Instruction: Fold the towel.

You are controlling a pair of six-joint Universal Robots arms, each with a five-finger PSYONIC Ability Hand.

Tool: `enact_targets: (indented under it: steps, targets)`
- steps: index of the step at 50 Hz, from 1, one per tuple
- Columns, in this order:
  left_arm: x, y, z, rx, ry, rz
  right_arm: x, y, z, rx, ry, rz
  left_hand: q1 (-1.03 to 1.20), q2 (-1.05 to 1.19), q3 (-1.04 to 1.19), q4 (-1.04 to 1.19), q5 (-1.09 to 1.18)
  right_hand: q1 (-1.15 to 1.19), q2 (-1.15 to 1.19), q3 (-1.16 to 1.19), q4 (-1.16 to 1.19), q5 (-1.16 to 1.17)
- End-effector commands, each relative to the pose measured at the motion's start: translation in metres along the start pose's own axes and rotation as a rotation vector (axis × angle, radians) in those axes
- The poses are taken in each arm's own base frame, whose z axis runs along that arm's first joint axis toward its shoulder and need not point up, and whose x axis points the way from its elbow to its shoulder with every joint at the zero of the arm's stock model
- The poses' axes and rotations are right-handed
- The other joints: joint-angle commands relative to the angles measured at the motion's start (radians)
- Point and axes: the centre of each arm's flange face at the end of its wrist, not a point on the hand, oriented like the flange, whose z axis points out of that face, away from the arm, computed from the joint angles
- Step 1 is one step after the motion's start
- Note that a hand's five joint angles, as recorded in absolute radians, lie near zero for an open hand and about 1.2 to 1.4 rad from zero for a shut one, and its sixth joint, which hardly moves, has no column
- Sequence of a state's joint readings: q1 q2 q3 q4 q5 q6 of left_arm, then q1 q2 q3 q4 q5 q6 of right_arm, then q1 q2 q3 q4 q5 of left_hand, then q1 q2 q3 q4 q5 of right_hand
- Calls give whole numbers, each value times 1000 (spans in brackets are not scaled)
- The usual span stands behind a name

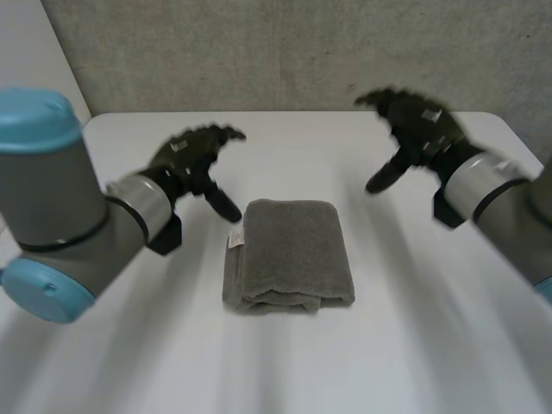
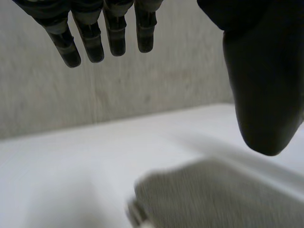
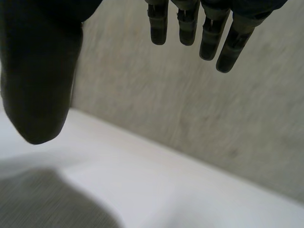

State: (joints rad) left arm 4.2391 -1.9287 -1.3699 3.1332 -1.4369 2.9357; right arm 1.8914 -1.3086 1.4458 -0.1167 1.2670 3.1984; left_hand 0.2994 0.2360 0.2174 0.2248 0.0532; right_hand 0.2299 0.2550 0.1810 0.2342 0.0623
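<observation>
White table (image 1: 414, 345), folded towel (image 1: 289, 254) between raised left hand (image 1: 191, 159); right hand (image 1: 414, 129)

Folded grey terry towel (image 1: 289, 254) laid midway on white table (image 1: 414, 345); bare tabletop seen on every side. Black left hand (image 1: 185, 157) and black right hand (image 1: 421, 129) held spread above the tabletop, flanking, apart from the towel. Far edge closed by grey wall (image 1: 259, 52).

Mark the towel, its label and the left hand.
towel (image 1: 291, 259), head view, middle of its folded top face.
label (image 1: 235, 240), head view, white tab at the towel's edge on the left hand's side.
left hand (image 1: 190, 157), head view, middle of the open hand.
</observation>
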Motion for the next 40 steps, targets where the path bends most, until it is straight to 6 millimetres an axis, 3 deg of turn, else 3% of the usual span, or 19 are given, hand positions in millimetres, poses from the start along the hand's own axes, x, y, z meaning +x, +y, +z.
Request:
enact_targets:
  steps: [1,6,16,29,40]
  targets:
    - [12,-60,-17,163,22,15,24,-55,-4,114,73,-35,-124,-61,-43,-50,-52,-55,-80,-7,-60,-62]
    - [9,-65,-19,157,6,10,38,-65,-4,137,112,-43,-124,-61,-43,-50,-52,-55,-80,-7,-60,-62]
    - [-25,-66,-18,108,-154,-1,58,-64,-6,120,165,-39,-125,-61,-43,-50,-53,-55,-80,-7,-60,-62]
    - [-25,-66,-19,98,-154,-3,58,-65,-6,119,165,-39,-125,-61,-43,-50,-53,-55,-80,-7,-60,-62]
    - [-25,-64,-19,95,-153,-1,49,-55,-5,90,125,-27,-125,-61,-43,-50,-53,-55,-80,-7,-60,-62]
